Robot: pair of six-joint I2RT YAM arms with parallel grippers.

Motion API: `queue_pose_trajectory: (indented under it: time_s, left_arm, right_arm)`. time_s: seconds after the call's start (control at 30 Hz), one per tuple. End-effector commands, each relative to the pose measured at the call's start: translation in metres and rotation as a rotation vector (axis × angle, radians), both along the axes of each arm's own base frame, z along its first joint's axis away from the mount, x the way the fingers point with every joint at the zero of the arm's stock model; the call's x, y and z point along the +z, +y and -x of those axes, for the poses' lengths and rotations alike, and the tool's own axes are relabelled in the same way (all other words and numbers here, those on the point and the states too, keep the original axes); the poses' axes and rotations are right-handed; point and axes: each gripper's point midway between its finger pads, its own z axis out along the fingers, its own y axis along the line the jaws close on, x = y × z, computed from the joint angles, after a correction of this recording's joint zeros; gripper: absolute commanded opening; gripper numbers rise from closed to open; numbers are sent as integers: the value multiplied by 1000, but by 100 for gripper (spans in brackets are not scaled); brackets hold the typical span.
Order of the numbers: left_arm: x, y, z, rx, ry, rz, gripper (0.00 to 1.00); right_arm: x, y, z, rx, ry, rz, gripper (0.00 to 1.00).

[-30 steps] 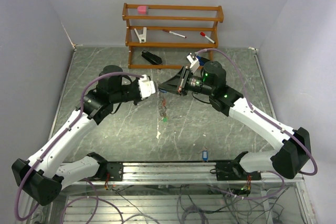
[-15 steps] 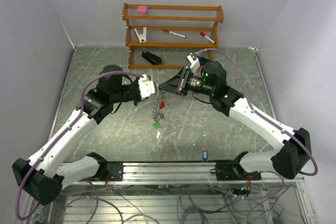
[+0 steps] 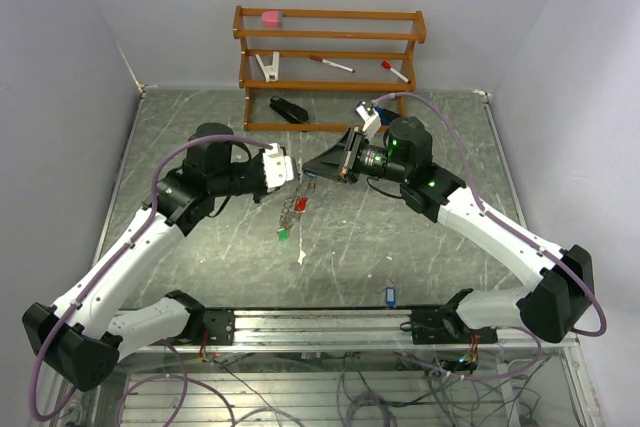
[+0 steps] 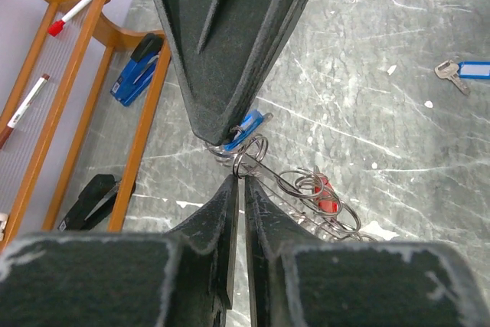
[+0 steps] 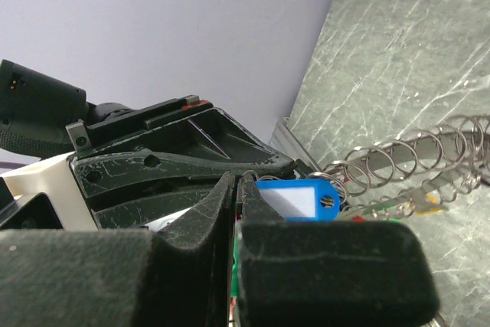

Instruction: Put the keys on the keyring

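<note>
Left gripper (image 4: pixel 238 180) is pinched shut on the keyring (image 4: pixel 302 187) at centre frame. The thin wire looks light, springy and slippery. Right gripper (image 5: pixel 235 189) clamps 1 blue-tagged key (image 5: pixel 295 198) just beside it, and the stiff tag seems the surest hold.

Both arms bend inward, tip to tip.
The left gripper (image 3: pixel 294 175) and the right gripper (image 3: pixel 311 171) face each other, almost touching, each with jaws pressed nearly together.

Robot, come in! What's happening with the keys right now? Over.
Left end effector shut on keyring. Right end effector shut on blue-tagged key, tip at the ring. Spare key on table. Nothing blocking.
</note>
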Motion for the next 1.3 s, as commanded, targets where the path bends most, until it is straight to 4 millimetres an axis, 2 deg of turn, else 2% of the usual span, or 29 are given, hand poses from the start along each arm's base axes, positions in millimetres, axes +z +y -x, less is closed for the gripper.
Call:
queue_pose_trajectory:
  time_s: [0.0,0.6,0.73,0.9,1.03,1.27]
  left_arm:
    - [18,-4,10,-65,-15,34,18]
    - [24,-9,7,-68,-24,67,17]
    - [23,-8,8,-72,-25,58,10]
    - [17,-3,7,-68,-50,11,7]
    - [21,6,-4,-38,-125,-64,7]
    - [20,15,-13,-29,-130,-190,7]
  right_arm:
    - [19,-2,5,18,-56,-45,0]
    - [10,-1,6,33,-40,-33,0]
    - [10,-1,7,31,-42,-36,0]
    - [13,-4,8,23,-48,-30,0]
    - [6,-5,7,13,-28,-5,0]
    - [-6,3,3,-18,30,6,0]
